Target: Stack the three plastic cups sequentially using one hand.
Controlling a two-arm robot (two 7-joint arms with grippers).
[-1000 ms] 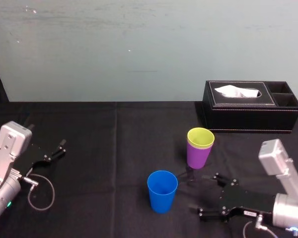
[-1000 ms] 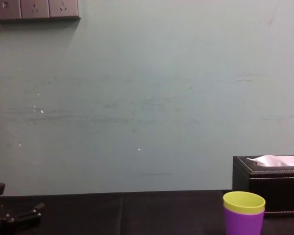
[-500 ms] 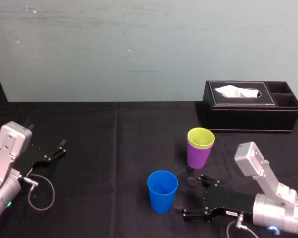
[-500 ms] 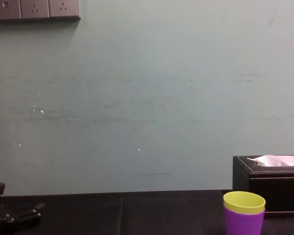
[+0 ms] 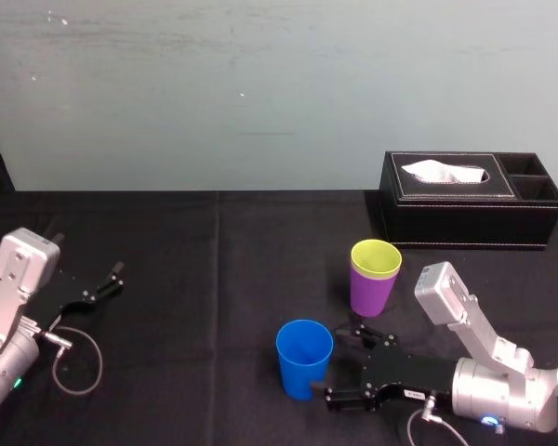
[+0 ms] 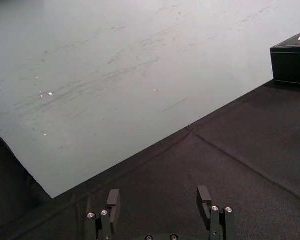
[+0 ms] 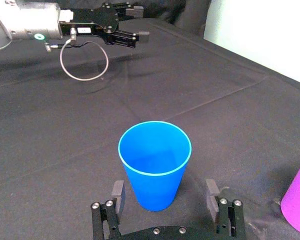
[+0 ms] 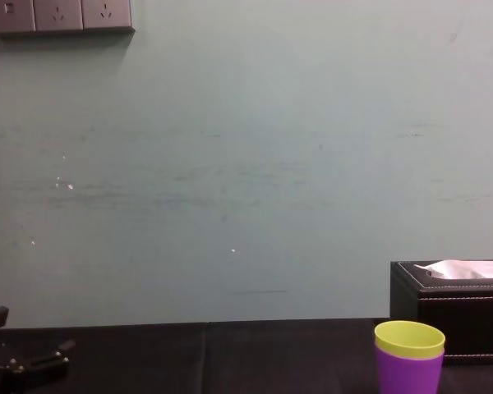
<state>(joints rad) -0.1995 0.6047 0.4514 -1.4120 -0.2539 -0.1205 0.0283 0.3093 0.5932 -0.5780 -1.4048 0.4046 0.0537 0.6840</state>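
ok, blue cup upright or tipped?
Upright: blue cup stands on its base, mouth up, between the open fingers of the right end effector. Left end effector parked far left.

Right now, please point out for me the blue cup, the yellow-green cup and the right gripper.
blue cup (image 5: 304, 373): head view, on its outer wall below the rim.
yellow-green cup (image 5: 376, 257): head view, inside its open mouth.
right gripper (image 5: 344, 366): head view, midway between its open fingertips.

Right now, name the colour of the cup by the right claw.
Blue cup, inside the open right claw; best in right wrist view.
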